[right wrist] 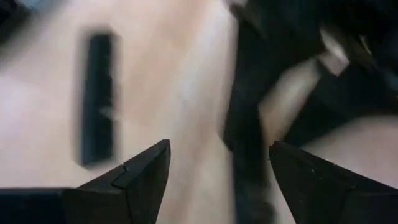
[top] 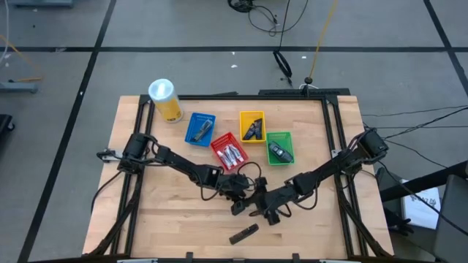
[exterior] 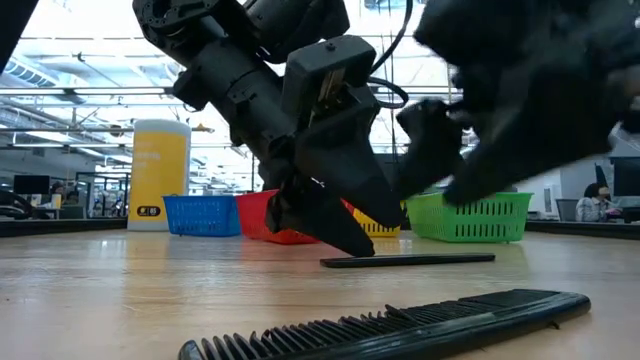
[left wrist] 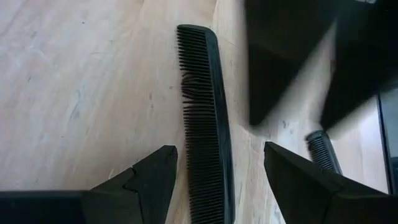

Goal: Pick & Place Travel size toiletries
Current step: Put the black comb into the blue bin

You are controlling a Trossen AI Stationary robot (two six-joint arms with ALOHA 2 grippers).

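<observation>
A black comb (left wrist: 208, 124) lies flat on the wooden table, between the fingers of my open left gripper (left wrist: 217, 149), which points down at mid-table (top: 241, 199); the fingers stand on either side without touching it. My right gripper (right wrist: 217, 146) is open too and hovers close opposite (top: 265, 208), blurred in its own view, with a dark long thing (right wrist: 245, 155) between its fingers. A second black comb (top: 243, 234) lies nearer the table's near edge (exterior: 390, 325). Silvery mini tubes (top: 231, 153) lie in the red basket.
Blue basket (top: 199, 128), red basket (top: 219, 143), yellow basket (top: 252, 117) and green basket (top: 281, 136) stand in a row toward the far side, with small items inside. A tall yellow canister (top: 165, 99) stands at the far left. Bare wood lies left and right of the grippers.
</observation>
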